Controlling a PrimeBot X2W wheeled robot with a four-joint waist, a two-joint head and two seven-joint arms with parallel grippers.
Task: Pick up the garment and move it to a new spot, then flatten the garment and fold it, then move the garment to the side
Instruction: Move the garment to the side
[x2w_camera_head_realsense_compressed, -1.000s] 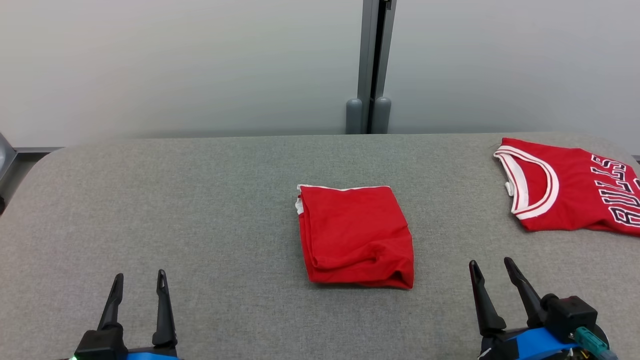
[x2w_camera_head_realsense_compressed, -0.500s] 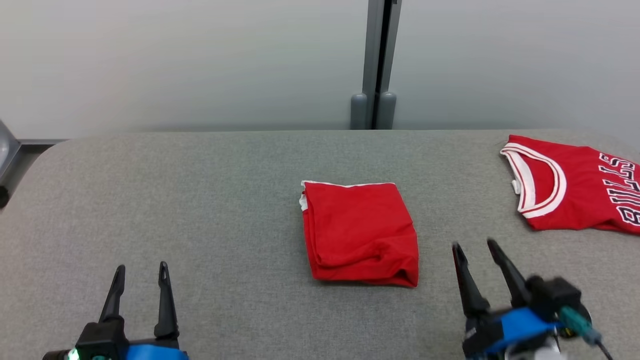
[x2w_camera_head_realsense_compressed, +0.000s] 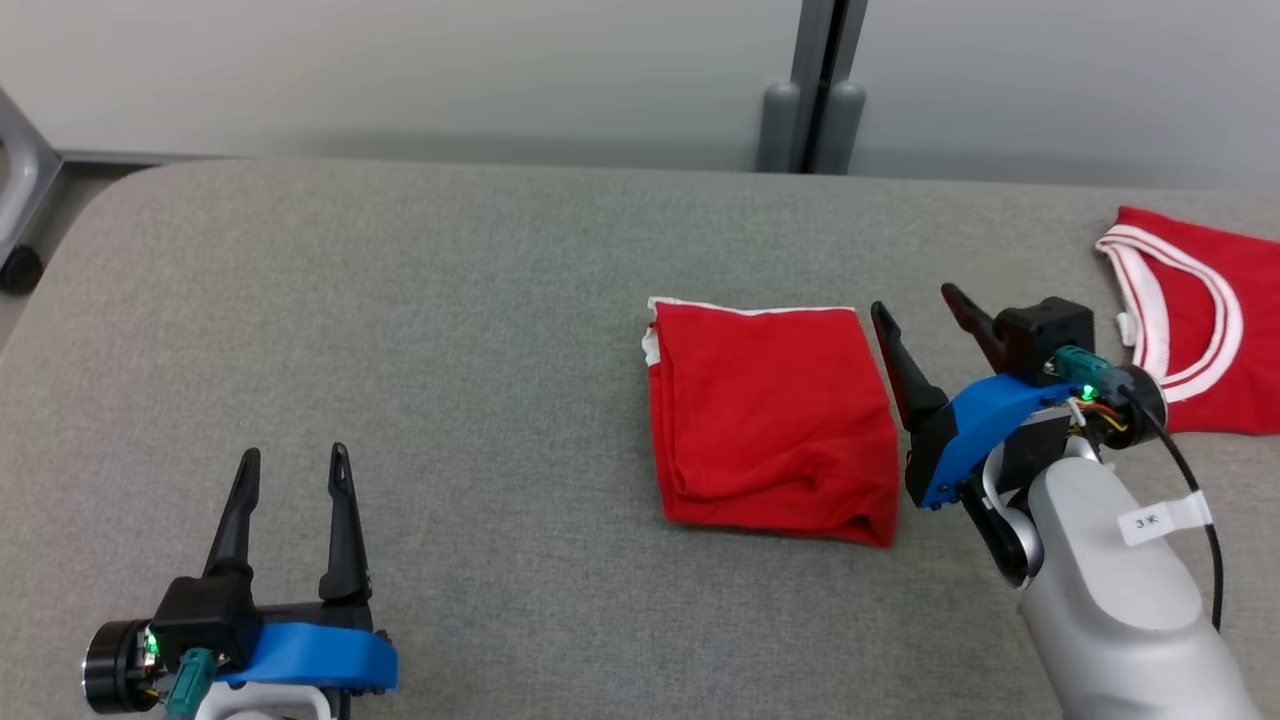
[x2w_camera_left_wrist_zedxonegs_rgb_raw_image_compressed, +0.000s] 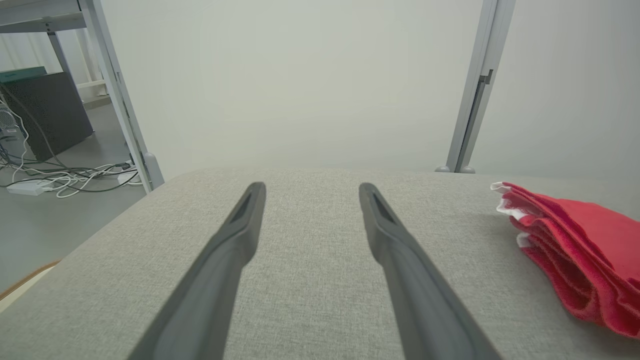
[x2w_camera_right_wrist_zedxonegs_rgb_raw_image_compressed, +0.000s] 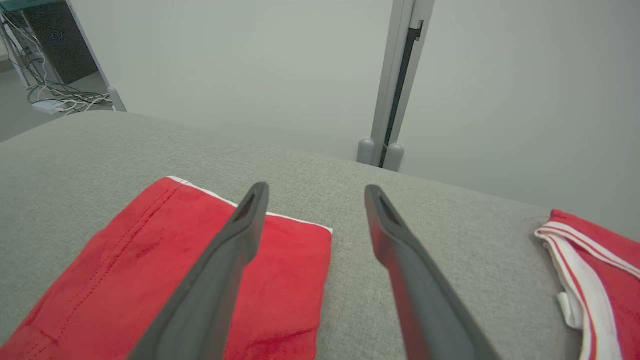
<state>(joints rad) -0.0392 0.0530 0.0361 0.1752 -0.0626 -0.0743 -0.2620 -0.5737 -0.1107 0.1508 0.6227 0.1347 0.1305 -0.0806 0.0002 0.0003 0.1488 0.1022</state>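
Head view: the folded red garment lies mid-frame on the grey worktop, seemingly ready for its move aside. The right hand, fingers wide and empty, hovers just beside the garment's right edge, likely lining up a grasp. The left hand, equally wide and empty, idles at lower left. A 2nd red jersey lies far right.

Left wrist view: the garment sits at right, well apart.

Right wrist view: 1 finger overlaps the garment.

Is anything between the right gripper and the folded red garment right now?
Nothing visible. The open right gripper is at the right edge of the folded red garment, with no object between them. The red jersey lies farther right.
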